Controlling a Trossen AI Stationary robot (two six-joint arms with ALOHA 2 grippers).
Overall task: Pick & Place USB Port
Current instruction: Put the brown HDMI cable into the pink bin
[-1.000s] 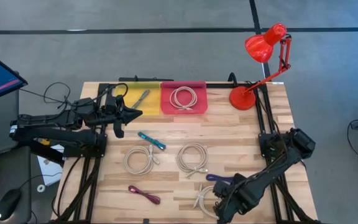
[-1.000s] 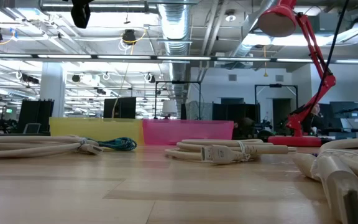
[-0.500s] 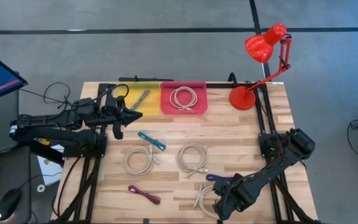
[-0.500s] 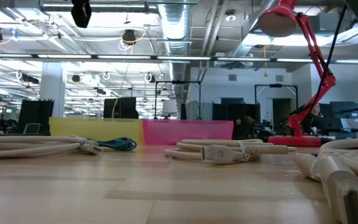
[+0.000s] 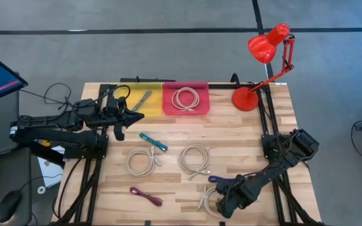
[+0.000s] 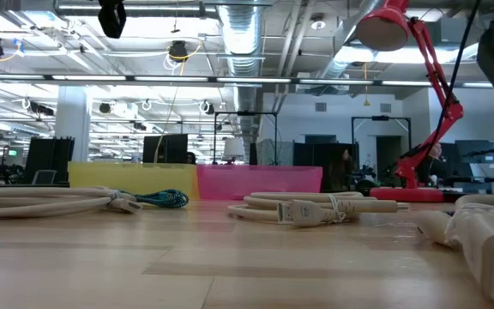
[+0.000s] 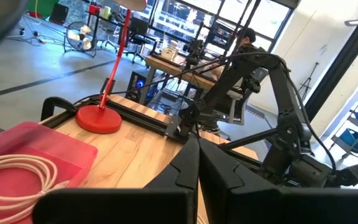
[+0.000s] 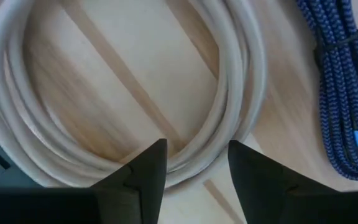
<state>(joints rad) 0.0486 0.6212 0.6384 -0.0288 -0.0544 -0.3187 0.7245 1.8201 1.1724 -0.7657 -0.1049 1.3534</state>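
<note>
A coiled white cable (image 5: 206, 199) lies flat near the table's near edge, with a blue braided cable (image 5: 222, 180) just beyond it. My right gripper (image 5: 214, 204) hovers over this coil, pointing down. In the right wrist view it (image 8: 194, 155) is open, its fingers standing on either side of the coil's strands (image 8: 229, 99); the blue cable (image 8: 337, 93) lies beside them. My left gripper (image 5: 132, 115) waits shut and empty above the table's left part, in front of the yellow tray (image 5: 134, 105). The pink tray (image 5: 200, 108) holds another white coil (image 5: 185, 98). My right gripper comes at the white coil from above, its open fingers (image 8: 143, 171) astride a bundle of strands (image 8: 185, 152) on one side of the ring. The coil lies flat on the table. I cannot tell whether the fingers touch it.
Two more white coils (image 5: 142, 160) (image 5: 195, 158) lie mid-table, a teal cable (image 5: 153, 141) behind them and a magenta cable (image 5: 146, 196) near the near edge. A red desk lamp (image 5: 256, 75) stands at the far right corner. A grey item (image 5: 143, 98) lies in the yellow tray.
My right gripper has come down over the near white coil. In the low view that coil's near part has shifted at the right, and the right arm now shows at the top right.
</note>
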